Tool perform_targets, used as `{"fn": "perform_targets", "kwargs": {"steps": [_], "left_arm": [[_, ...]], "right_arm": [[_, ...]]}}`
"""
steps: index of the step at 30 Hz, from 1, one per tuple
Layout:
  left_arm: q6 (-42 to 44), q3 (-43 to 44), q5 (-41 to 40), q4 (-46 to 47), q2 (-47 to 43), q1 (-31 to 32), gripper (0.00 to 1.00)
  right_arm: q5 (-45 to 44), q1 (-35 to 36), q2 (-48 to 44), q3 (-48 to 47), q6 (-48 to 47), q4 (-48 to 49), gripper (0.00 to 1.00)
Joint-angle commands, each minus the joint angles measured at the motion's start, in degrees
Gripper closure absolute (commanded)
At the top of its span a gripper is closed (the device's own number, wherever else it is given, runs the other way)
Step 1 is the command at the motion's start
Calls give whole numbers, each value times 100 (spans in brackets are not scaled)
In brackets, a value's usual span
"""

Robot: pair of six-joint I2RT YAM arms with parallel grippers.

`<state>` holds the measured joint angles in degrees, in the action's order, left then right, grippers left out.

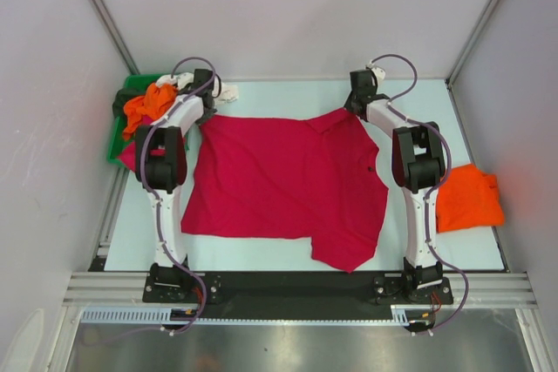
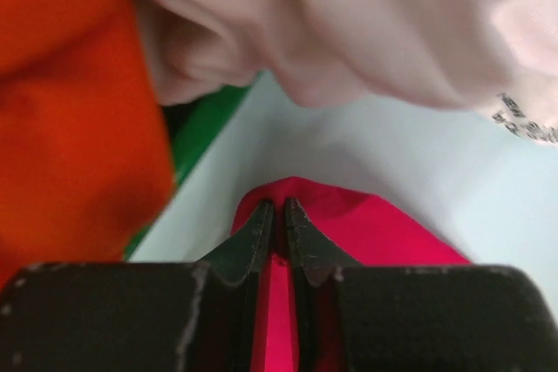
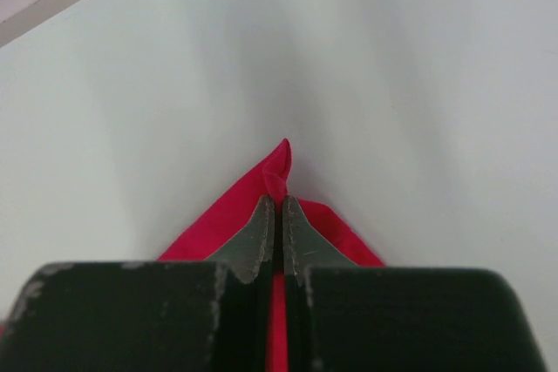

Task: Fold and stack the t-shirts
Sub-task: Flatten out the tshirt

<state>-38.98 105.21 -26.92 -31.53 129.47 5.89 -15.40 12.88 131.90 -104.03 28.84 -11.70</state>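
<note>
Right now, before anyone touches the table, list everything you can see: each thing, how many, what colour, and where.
red shirt: one, crimson, spread flat mid-table
orange shirt: one, orange, folded, right side of the table
shirt heap: several, orange, white and dark, in and beside the bin
bin: one, green, far left corner
table: one, pale, under everything
left gripper: one, black, at the red shirt's far left corner
right gripper: one, black, shut on the red shirt's far right corner
</note>
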Motion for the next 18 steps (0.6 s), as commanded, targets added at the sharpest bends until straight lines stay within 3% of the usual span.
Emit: {"fn": "perform_targets", "kwargs": {"steps": [1, 6, 11, 18], "left_arm": [[-233, 254, -209, -248, -80, -97, 85], [4, 561, -33, -389, 86, -237, 77], [128, 773, 72, -574, 228, -264, 56], [180, 580, 107, -460, 79, -264, 40]], "right_arm": [[-305, -49, -401, -21, 8, 98, 100], [-323, -198, -402, -74, 34, 63, 100], [-508, -313, -314, -223, 130, -139, 100], [-386, -409, -226, -311, 26, 1, 100]]}}
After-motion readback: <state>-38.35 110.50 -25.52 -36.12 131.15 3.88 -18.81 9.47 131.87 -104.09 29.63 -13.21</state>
